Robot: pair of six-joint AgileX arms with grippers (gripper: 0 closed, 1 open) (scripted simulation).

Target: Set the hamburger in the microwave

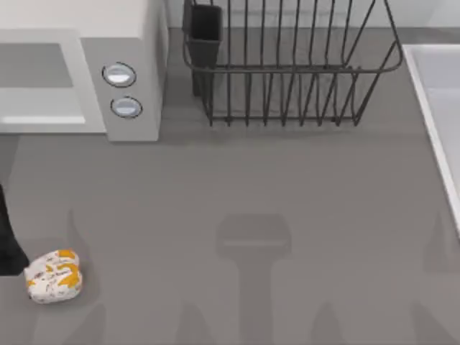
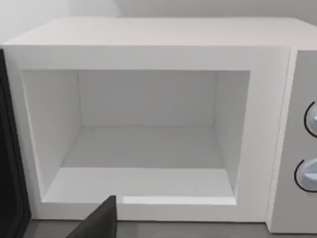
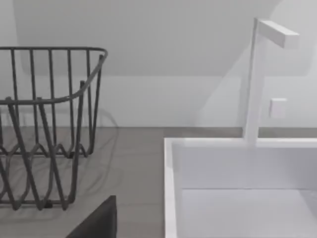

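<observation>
The hamburger (image 1: 54, 276), a small white lump with orange patches and dark speckles, lies on the grey table near the front left corner. The microwave (image 1: 118, 43) is the white box at the back left, with two round knobs (image 1: 119, 75) on its side panel. Its cavity (image 2: 148, 144) faces the left wrist camera, open and with nothing inside. A dark piece of my left gripper (image 2: 99, 223) pokes in at the edge of the left wrist view, short of the microwave's front. A like dark piece of my right gripper (image 3: 96, 223) hangs between the rack and the sink.
A black wire rack (image 1: 287, 65) with a dark cup (image 1: 205, 29) stands at the back middle. A white sink (image 1: 438, 108) with a tap (image 3: 257, 79) takes the right side. My dark left gripper (image 1: 8, 237) stands just left of the hamburger.
</observation>
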